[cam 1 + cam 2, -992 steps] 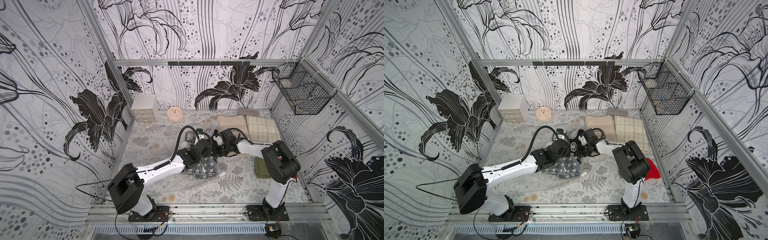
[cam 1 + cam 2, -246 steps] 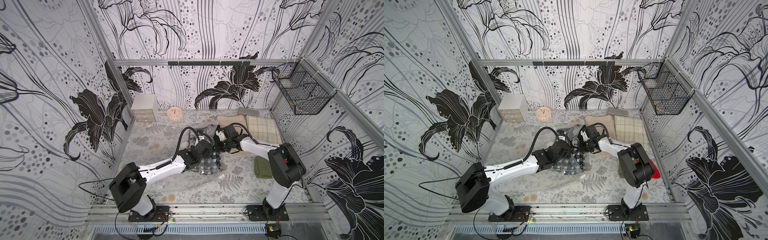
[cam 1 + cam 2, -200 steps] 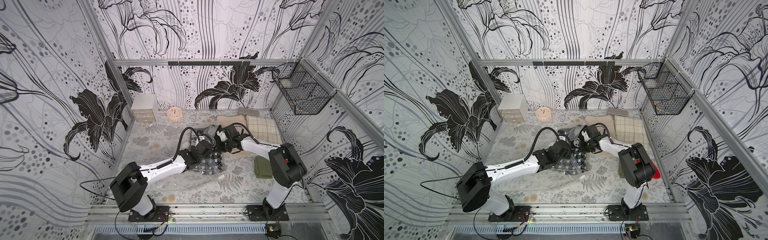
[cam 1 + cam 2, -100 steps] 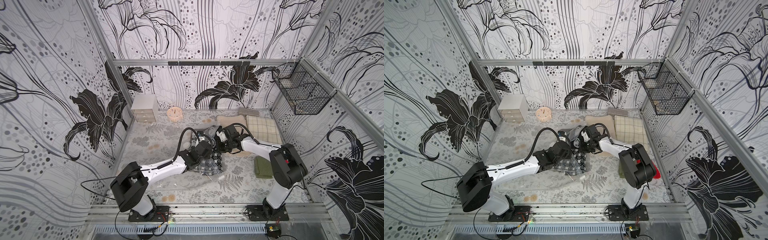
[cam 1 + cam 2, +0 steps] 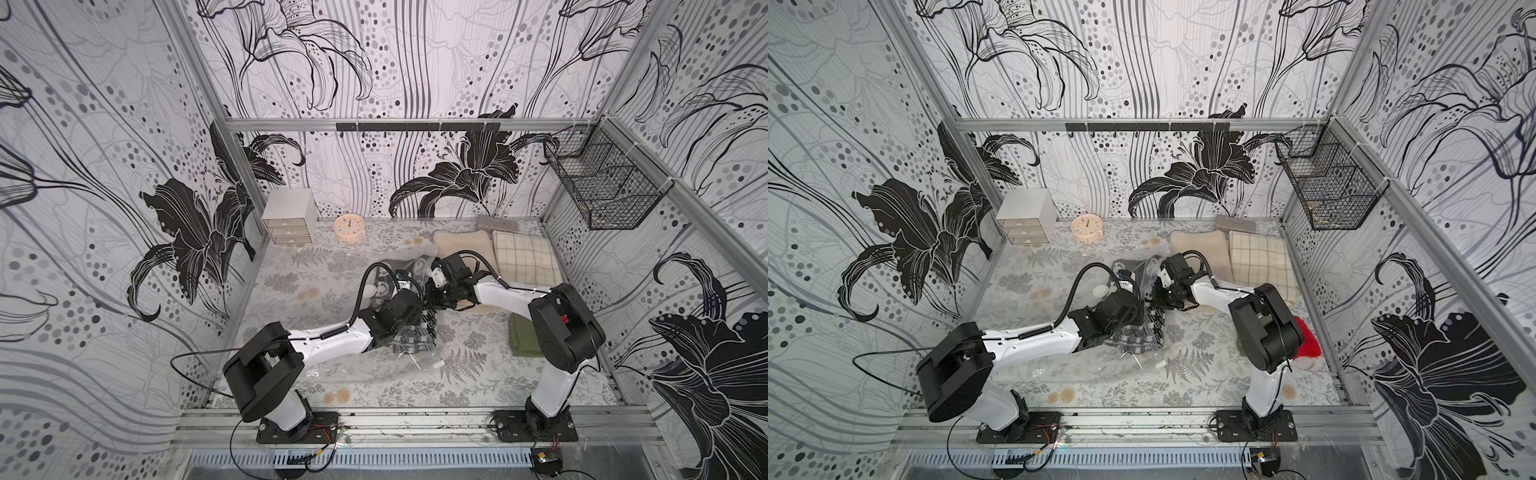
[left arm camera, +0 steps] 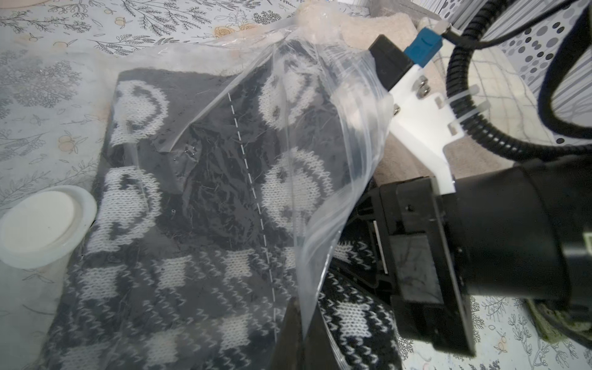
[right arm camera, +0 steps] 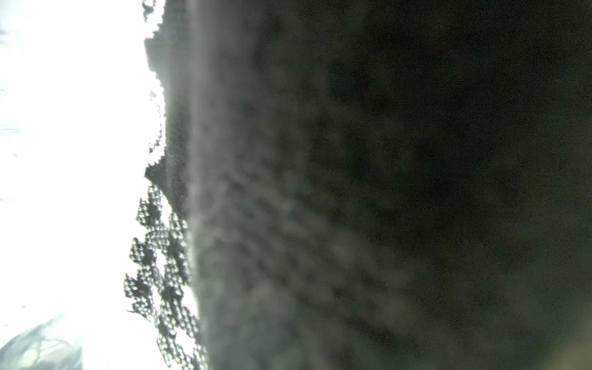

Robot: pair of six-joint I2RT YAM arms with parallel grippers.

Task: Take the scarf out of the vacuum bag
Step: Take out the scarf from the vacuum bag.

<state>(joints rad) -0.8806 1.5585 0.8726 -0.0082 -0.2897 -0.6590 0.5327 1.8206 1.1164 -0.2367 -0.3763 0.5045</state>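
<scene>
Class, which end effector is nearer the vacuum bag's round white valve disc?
Left. The left end effector pinches the vacuum bag a short way from the valve disc. The right end effector grips the scarf beyond it, farther from the disc.

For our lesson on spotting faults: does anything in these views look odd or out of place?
Yes. The right wrist view is mostly filled by blurred dark knit: the scarf seems pressed close to that camera. The vacuum bag is rucked up over it, not lying flat.
</scene>
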